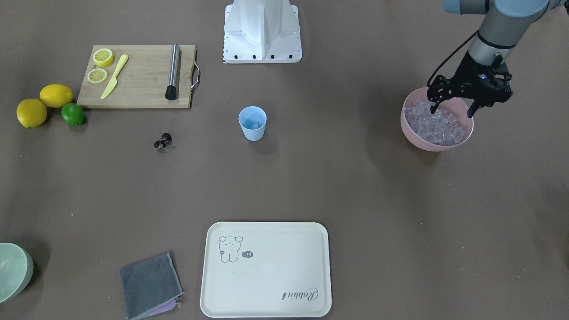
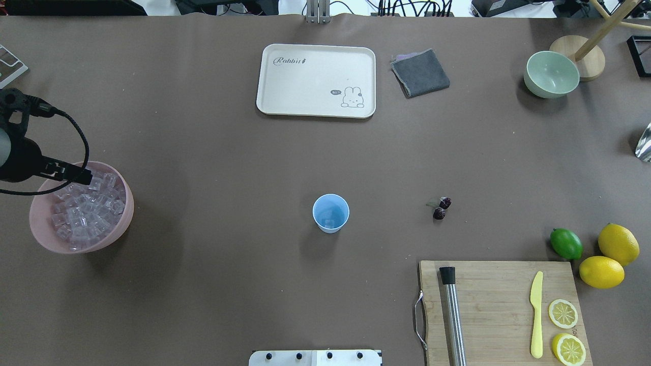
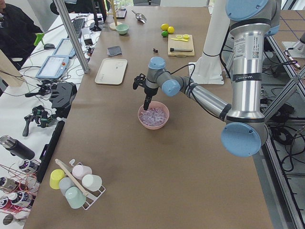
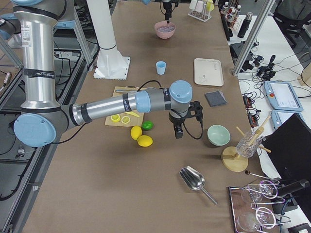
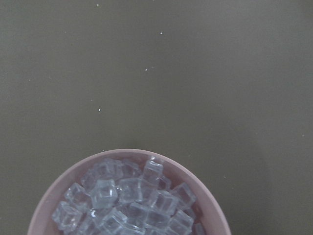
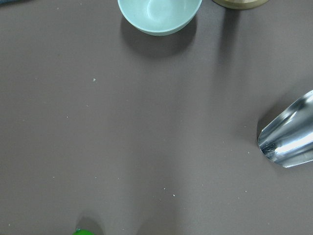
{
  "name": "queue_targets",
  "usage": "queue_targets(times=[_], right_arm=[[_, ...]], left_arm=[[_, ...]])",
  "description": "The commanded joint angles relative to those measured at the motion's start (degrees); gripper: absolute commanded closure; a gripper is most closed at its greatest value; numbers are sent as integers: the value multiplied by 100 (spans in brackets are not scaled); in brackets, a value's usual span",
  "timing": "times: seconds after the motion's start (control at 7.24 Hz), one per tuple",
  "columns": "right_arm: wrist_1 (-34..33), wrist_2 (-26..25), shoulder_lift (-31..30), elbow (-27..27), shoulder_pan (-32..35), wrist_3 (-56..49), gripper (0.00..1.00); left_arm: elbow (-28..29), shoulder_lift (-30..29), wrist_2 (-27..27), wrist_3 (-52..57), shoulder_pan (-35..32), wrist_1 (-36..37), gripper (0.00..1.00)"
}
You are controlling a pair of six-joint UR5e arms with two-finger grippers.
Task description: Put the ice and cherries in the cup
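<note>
A matte brown table (image 1: 355,186) ran the length of a lab bay, with benches of screens and cables along its far side. The robot's left hand (image 1: 452,109) hung over the one pink bowl (image 1: 438,146) near the table's left end, its fingers spread apart with the tips just above a heap of ice (image 1: 438,129) too numerous to count. One light-blue cup (image 1: 252,123) stood upright near the table's centre, a single cube visible at its bottom. Well apart from the bowl, the cup had a wide stretch of brown table on every side. Two joined cherries (image 1: 163,142) lay on the table between the cup and one wooden cutting board (image 1: 138,89). The board carried two lemon slices (image 1: 103,57), one yellow knife (image 1: 114,76) and one metal rod (image 1: 173,71). Two whole lemons (image 1: 32,113) and one lime (image 1: 73,114) sat just beside it. One cream tray (image 1: 266,284), one grey cloth (image 1: 149,284) and one pale green bowl (image 1: 13,271) lined the operators' edge. The right hand (image 4: 178,133) hovered near that green bowl and one metal scoop (image 4: 194,180). The right hand was spread.
</note>
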Motion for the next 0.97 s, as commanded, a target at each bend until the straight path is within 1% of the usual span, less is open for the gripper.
queue_targets(times=[0.0,0.14,0.41,0.69,0.83], right_arm=[[6,-15,26,-30,-23,-9,0],[-3,2,26,-21,-41,0,0],[-3,2,26,14,-41,9,0],[-3,-15,61,14,-41,0,0],[-3,-7,62,5,-41,9,0]], left_arm=[[406,-272,-138,250,-116,-48,9],[678,-518,-138,250,-98,-57,10],[786,-512,-147,250,-72,-171,10],[847,-494,-147,259,-54,-172,24],[848,-503,-147,250,-37,-172,26]])
